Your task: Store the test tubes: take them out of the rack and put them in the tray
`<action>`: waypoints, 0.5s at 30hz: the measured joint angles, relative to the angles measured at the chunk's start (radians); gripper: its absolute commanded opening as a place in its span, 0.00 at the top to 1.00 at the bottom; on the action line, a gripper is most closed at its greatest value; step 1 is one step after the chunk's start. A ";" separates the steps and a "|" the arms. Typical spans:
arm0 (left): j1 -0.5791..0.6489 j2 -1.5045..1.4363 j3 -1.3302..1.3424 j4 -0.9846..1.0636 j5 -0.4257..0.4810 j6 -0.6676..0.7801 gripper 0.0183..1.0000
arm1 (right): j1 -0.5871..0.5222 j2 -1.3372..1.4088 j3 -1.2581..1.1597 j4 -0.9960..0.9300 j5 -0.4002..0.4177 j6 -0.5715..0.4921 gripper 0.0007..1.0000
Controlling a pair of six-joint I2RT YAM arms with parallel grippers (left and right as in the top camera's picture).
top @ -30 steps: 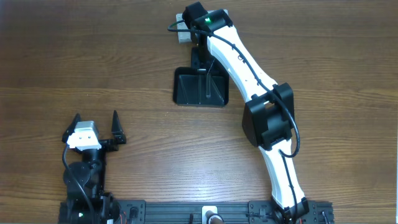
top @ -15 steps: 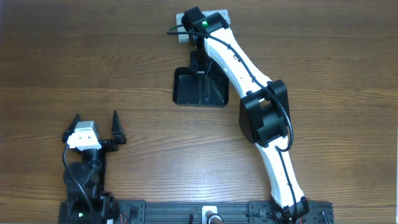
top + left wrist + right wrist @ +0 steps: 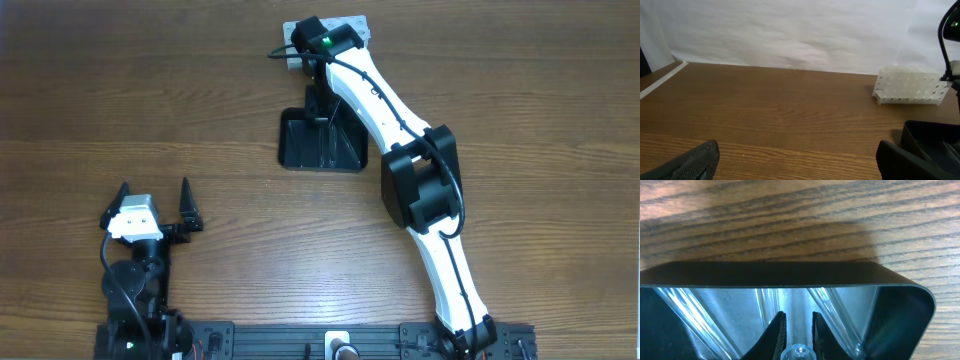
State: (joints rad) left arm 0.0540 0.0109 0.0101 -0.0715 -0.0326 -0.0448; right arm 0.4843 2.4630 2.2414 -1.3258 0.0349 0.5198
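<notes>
The right arm's fingers (image 3: 774, 330) hang over the black plastic tray (image 3: 790, 273). They are drawn in to a narrow gap, with the rounded end of a clear test tube (image 3: 798, 353) pinched between them. The held tube sits above the tray's middle, inside its far wall. Other clear tubes (image 3: 686, 311) lie slanted on the tray floor to either side of it.

The main risk, as I judge it, is in the release. If the tube is let go from a height or end-first, it may strike the tubes beneath and bounce. It could also tip over the tray wall onto the wooden table (image 3: 520, 100), and a brittle tube could crack. A smooth round tube between two narrow fingers could also swivel or slip before it is low enough.

The white perforated rack (image 3: 910, 87) stands just beyond the tray, near the arm's wrist, so a careless lift could knock it. The left arm's fingers (image 3: 187, 205) rest spread wide and empty, well apart from the tray.
</notes>
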 measured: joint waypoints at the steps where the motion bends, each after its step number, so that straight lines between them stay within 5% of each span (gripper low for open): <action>1: 0.000 0.000 0.000 0.000 0.000 0.000 0.00 | 0.000 0.000 0.000 0.002 0.000 0.000 0.92; 15: 0.000 0.000 0.000 0.000 0.000 0.000 0.00 | 0.000 0.012 0.000 0.024 -0.004 0.000 0.91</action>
State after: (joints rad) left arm 0.0540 0.0109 0.0101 -0.0715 -0.0326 -0.0448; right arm 0.4839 2.4752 2.2414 -1.3014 0.0307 0.5201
